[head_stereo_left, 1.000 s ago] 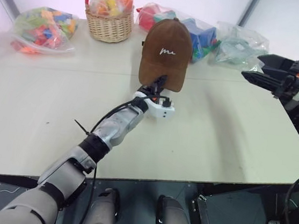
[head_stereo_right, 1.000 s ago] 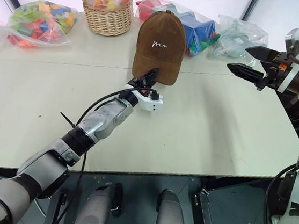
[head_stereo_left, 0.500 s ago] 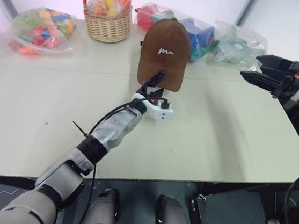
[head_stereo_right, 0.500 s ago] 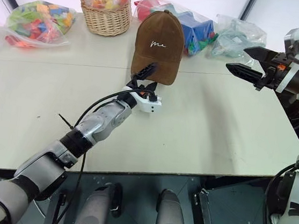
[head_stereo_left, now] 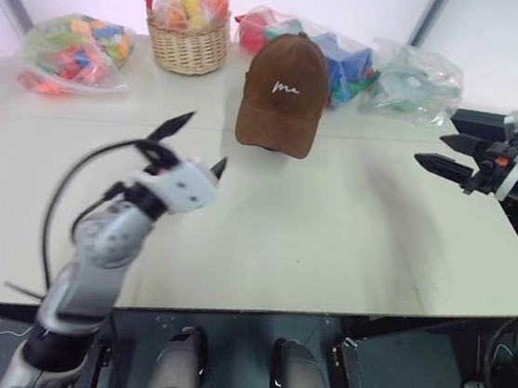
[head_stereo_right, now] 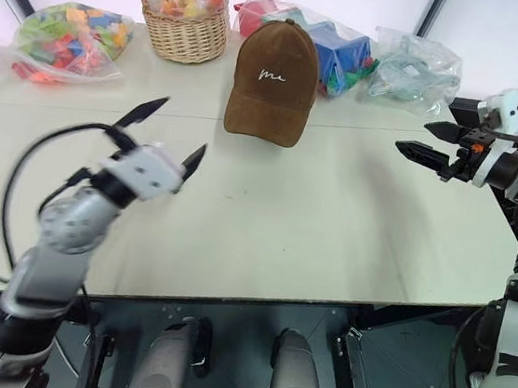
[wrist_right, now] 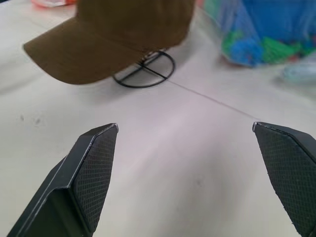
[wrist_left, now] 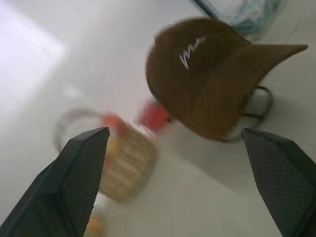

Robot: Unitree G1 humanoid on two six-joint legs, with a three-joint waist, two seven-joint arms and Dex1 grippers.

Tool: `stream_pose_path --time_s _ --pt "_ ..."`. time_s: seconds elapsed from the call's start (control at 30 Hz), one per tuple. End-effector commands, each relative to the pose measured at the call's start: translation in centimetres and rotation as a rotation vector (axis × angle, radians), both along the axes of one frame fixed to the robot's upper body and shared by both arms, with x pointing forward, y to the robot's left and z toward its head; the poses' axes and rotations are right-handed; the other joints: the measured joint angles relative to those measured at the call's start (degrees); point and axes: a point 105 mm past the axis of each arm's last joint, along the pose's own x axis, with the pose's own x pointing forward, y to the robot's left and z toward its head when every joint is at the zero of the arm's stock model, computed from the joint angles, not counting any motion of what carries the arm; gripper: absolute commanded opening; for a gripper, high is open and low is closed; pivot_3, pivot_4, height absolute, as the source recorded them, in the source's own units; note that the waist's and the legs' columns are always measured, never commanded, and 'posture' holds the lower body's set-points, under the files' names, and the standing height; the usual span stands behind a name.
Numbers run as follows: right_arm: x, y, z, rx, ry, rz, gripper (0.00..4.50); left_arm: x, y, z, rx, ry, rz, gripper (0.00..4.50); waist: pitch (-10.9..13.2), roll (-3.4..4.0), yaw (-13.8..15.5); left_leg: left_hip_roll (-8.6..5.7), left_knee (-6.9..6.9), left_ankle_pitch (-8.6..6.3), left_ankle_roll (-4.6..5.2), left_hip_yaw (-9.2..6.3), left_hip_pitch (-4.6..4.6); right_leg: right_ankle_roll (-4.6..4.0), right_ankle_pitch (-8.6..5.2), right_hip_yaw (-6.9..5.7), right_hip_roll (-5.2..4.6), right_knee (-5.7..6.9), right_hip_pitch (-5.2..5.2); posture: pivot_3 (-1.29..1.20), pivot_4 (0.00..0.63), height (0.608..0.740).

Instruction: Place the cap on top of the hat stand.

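Observation:
The brown cap [head_stereo_left: 284,94] with white embroidery sits on the hat stand at the table's far middle, brim toward me. Of the black wire stand, the round base ring [wrist_right: 144,69] shows under the brim, also [wrist_left: 256,101]. My left gripper [head_stereo_left: 204,143] hovers open and empty over the table, nearer me and left of the cap. Out by the table's right edge my right gripper [head_stereo_left: 431,148] is open too, pointing left toward the cap, well apart from it.
A wicker basket [head_stereo_left: 188,31] with bagged toys stands behind the cap on the left. Plastic bags of colourful blocks lie at far left [head_stereo_left: 74,49], behind the cap [head_stereo_left: 345,59] and at far right [head_stereo_left: 412,80]. The table's front edge [head_stereo_left: 257,297] runs close to me.
My left gripper opened at the cap's brim, then pulled back toward me and left, rolling as it went. The cap stays on the stand. My right gripper sank a little.

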Motion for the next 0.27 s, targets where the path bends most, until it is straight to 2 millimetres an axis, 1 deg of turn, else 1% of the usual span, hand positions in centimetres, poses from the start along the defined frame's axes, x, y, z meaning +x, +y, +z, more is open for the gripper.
stream_pose_path --time_s 0.03,0.07,0.1,0.13,0.2,0.27 --pt "0.1 -1.0 1.2 0.001 -0.058 -0.027 4.50 -3.1 1.3 -2.0 -0.147 0.319 -0.106 4.46 0.0 0.02 -0.2 0.00 0.00 0.00 0.00 -0.01 0.04 0.00 -0.01 0.00 0.00 -0.01 0.04 0.00 0.150 0.740" --pt "0.1 -1.2 1.0 0.010 -0.053 -0.032 4.50 -3.3 3.2 -2.3 -0.228 0.376 -0.044 4.46 0.0 0.02 -0.3 0.00 0.00 0.00 -0.01 -0.03 0.05 0.01 -0.01 0.00 0.00 -0.02 0.05 0.00 0.150 0.740" --pt "0.2 -1.2 0.9 0.020 -0.049 -0.032 4.50 -3.3 5.1 -2.3 -0.285 0.398 0.018 4.46 0.0 0.02 -0.4 0.00 0.00 -0.01 -0.01 -0.04 0.05 0.01 -0.02 -0.01 0.01 -0.02 0.05 0.00 0.150 0.740" --pt "0.2 -1.1 0.8 0.038 -0.044 -0.025 4.50 -3.2 7.2 -2.0 -0.326 0.368 0.095 4.46 0.0 0.02 -0.5 0.00 0.02 -0.01 -0.01 -0.06 0.05 0.01 -0.02 -0.01 0.01 -0.02 0.05 0.00 0.150 0.740" --pt "0.2 -0.9 0.8 0.059 -0.032 -0.008 4.50 -2.7 10.8 -1.4 -0.405 0.317 0.223 4.46 0.0 0.03 -0.8 -0.01 0.04 -0.01 -0.02 -0.22 0.08 0.01 -0.01 -0.07 0.06 -0.02 0.12 0.00 0.150 0.740" --pt "0.2 -0.7 0.7 0.061 -0.020 0.009 4.50 -2.7 12.8 -0.9 -0.445 0.285 0.271 4.46 0.0 0.03 -1.0 -0.02 0.05 -0.02 -0.04 -0.35 0.16 0.01 -0.02 -0.17 0.07 -0.02 0.25 0.00 0.150 0.740"
